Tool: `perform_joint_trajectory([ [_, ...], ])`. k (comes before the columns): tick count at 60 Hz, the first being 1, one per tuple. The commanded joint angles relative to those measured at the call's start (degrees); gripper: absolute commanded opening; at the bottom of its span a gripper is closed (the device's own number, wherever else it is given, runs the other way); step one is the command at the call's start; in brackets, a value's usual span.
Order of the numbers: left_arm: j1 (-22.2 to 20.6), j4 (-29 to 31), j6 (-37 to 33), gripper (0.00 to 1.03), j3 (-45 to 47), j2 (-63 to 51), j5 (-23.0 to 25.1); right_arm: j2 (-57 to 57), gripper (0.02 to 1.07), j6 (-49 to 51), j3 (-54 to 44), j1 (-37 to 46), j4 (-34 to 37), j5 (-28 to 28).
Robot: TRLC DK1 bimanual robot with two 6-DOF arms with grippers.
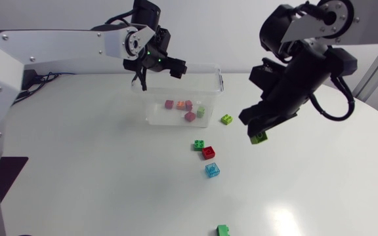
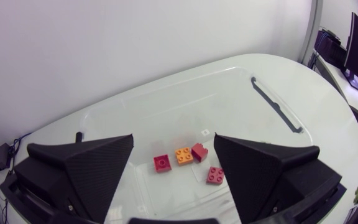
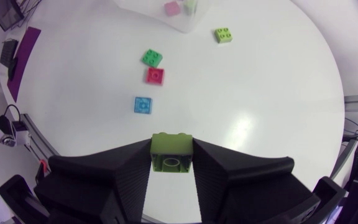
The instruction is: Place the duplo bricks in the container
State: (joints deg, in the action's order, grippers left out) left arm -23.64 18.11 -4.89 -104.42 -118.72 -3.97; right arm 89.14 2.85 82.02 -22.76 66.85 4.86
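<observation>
A clear plastic container [image 1: 213,78] stands at the back of the table with several bricks in it, among them a red brick [image 2: 161,162], an orange brick [image 2: 183,155] and a dark red brick [image 2: 199,152]. My left gripper [image 1: 157,69] hangs open above the container's left part, nothing between its fingers [image 2: 86,168]. My right gripper [image 1: 258,134] hovers to the right of the container, above the table, shut on a lime brick [image 3: 171,160] [image 1: 260,137].
Loose on the table lie another lime brick [image 1: 226,119] beside the container, a green brick [image 1: 199,145], a red brick [image 1: 208,153], a blue brick [image 1: 212,170] and a green brick [image 1: 223,230] near the front edge.
</observation>
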Motion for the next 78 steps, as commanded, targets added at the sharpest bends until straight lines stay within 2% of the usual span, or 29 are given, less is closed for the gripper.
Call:
perform_joint_trajectory([
  [1,-1.1,0.0,1.2,0.95,4.7,7.9,-0.3,2.9,0.25,-2.6,3.2,-0.4,-1.1,0.3],
  [19,-5.7,-0.1,-0.3,0.95,21.0,24.4,2.2,9.8,0.25,-6.0,14.0,-2.3,-6.5,0.1],
  [38,-7.4,-0.3,-1.4,0.95,35.4,36.7,4.6,18.2,0.25,-8.6,26.4,-2.6,-10.5,-1.8],
  [47,-7.8,0.6,-2.1,0.95,40.3,42.5,4.9,22.8,0.25,-9.3,32.2,-2.5,-11.6,-2.0],
  [55,-8.7,2.9,-2.8,0.95,43.1,46.4,7.7,26.8,0.25,-9.8,36.6,-2.6,-13.4,-2.7],
  [63,-12.2,4.4,-3.6,0.95,45.7,48.1,8.5,30.5,0.27,-10.1,40.4,-2.5,-14.4,-3.2],
  [70,-16.3,5.4,-4.3,0.95,47.8,48.2,8.6,33.6,0.34,-10.5,43.8,-2.6,-14.5,-4.2],
  [76,-18.8,5.4,-4.6,0.95,49.3,48.1,8.8,35.8,0.35,-10.4,45.9,-2.6,-15.3,-5.8],
  [78,-20.0,5.5,-4.9,0.95,50.0,47.7,9.2,37.2,0.41,-10.3,47.4,-2.6,-15.5,-5.8],
])
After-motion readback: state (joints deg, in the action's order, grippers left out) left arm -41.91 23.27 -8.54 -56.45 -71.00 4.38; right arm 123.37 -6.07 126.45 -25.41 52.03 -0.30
